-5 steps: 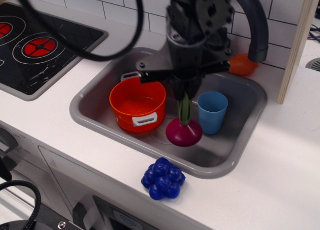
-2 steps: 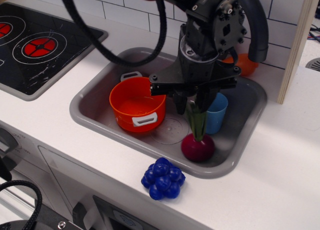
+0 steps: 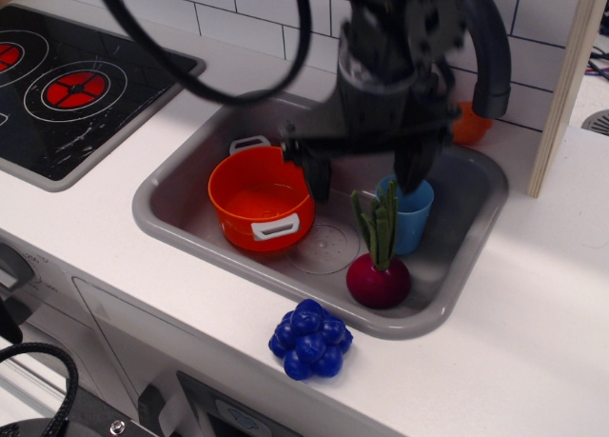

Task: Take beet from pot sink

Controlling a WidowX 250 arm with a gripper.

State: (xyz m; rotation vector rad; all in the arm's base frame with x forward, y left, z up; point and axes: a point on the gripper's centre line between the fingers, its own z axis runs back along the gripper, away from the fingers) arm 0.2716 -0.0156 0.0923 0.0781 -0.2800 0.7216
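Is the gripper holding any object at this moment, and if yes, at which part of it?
Nothing is held. The gripper has its jaws spread open above the dark magenta toy beet, which stands free on the floor of the grey plastic sink.

Blue bumpy plastic berry cluster [image 3: 311,343] sits on the white countertop [image 3: 533,304], near edge, centre of scene. Light blue plastic cup [image 3: 411,216] stands upright to the right of centre, partly hidden from above. Orange rounded toy [image 3: 470,125] lies at the far right by the white tiled wall [image 3: 238,18]; only part of it shows. Black stovetop panel [image 3: 71,89] with red ring burners occupies the far left of the counter. Pale wooden upright panel [image 3: 569,80] rises at the right. Black cable [image 3: 43,380] loops at the near left corner, below the counter edge.
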